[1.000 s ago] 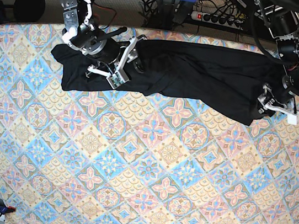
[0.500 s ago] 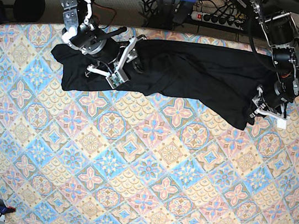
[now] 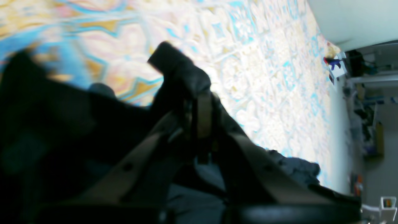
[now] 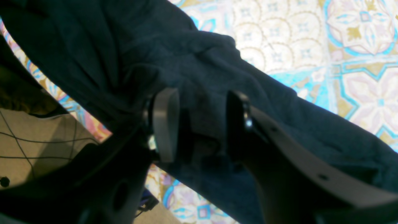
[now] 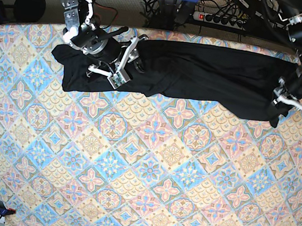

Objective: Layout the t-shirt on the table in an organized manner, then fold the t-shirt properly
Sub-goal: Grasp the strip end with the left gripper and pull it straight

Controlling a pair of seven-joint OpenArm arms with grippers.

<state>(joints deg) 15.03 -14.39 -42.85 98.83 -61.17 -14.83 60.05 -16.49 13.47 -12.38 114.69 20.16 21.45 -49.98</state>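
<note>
Along table (image 5: 149,163) far edge | lying stretched, unfolded: t-shirt (image 5: 201,75) | pinching hem: left gripper (image 5: 280,106) | straddling cloth, gaping: right gripper (image 5: 121,66) | remaining: flattening, folding

The near table (image 5: 145,191) lies bare and open to reach (patterned cloth only); along the far edge the t-shirt (image 5: 201,75) and both arms block passage.
</note>
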